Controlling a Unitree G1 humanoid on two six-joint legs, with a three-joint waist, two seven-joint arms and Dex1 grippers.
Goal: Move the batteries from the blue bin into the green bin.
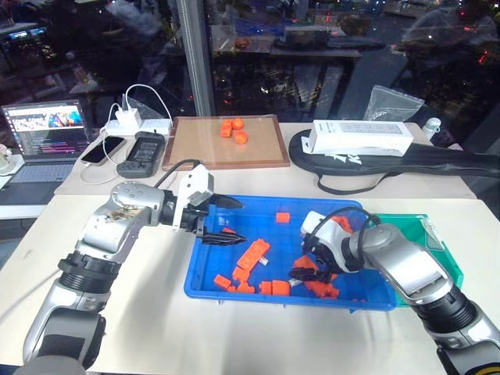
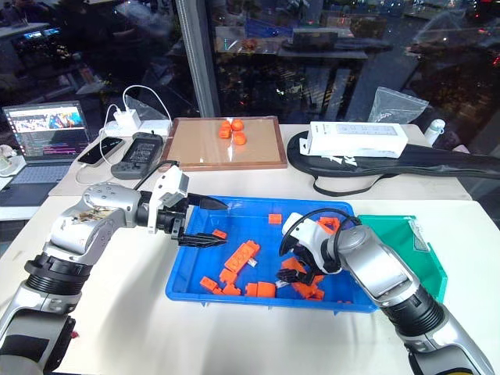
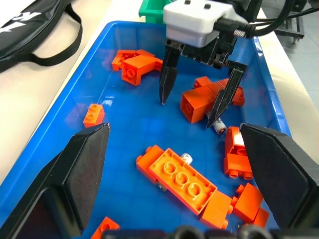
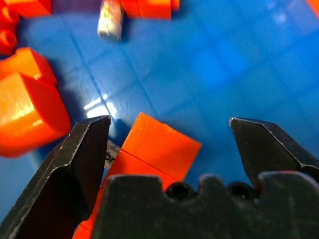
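The blue bin (image 1: 205, 275) lies in the middle of the white table and holds scattered orange bricks (image 1: 253, 255). One battery (image 3: 218, 127) lies by an orange brick on the bin floor, and another (image 3: 185, 157) pokes out beside a flat orange brick. My right gripper (image 3: 187, 112) is down inside the bin's right part, open, its fingertips astride an orange brick, with one tip right beside the first battery. My left gripper (image 1: 238, 222) hovers open and empty over the bin's left part. The green bin (image 1: 436, 244) stands against the blue bin's right side, partly hidden by my right arm.
Behind the blue bin lies a wooden tray (image 1: 195, 152) with a few orange pieces. A laptop (image 1: 43, 133), a phone, a remote and a charger sit at the back left. At the back right are a white box (image 1: 361, 137) and a black bag (image 1: 437, 160).
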